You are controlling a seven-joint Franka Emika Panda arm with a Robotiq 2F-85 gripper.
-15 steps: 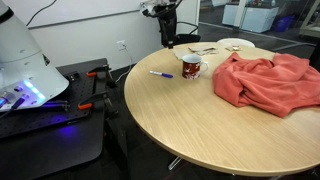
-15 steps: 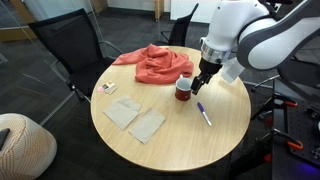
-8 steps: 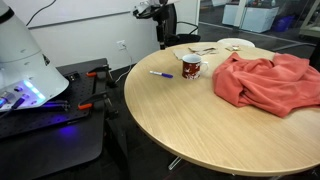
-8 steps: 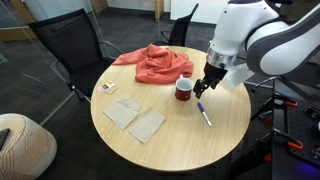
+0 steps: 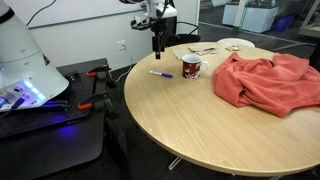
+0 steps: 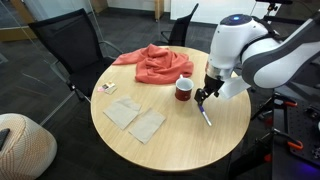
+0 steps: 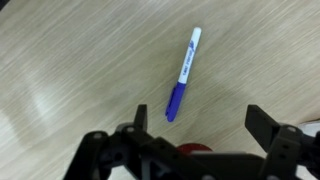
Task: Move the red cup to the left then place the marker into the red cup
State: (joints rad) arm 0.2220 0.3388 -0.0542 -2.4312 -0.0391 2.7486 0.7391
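Observation:
A red cup (image 5: 192, 67) with a white pattern stands upright on the round wooden table; it also shows in an exterior view (image 6: 184, 89). A blue and white marker (image 5: 161, 74) lies flat on the table beside it, and shows in an exterior view (image 6: 204, 115) and the wrist view (image 7: 182, 72). My gripper (image 5: 156, 50) hangs above the table between cup and marker, seen in an exterior view (image 6: 203, 97) too. In the wrist view the gripper (image 7: 200, 125) is open and empty, the marker lies beyond its fingers, and the cup's red rim (image 7: 198, 150) peeks in low.
A crumpled red cloth (image 5: 265, 80) covers part of the table, also seen in an exterior view (image 6: 152, 63). Two brown napkins (image 6: 135, 118) and a small card (image 6: 105, 89) lie on the table. Black chairs (image 6: 60, 55) stand around it.
My gripper has moved away from over the red cup toward the marker and come lower. Cup and marker have not moved.

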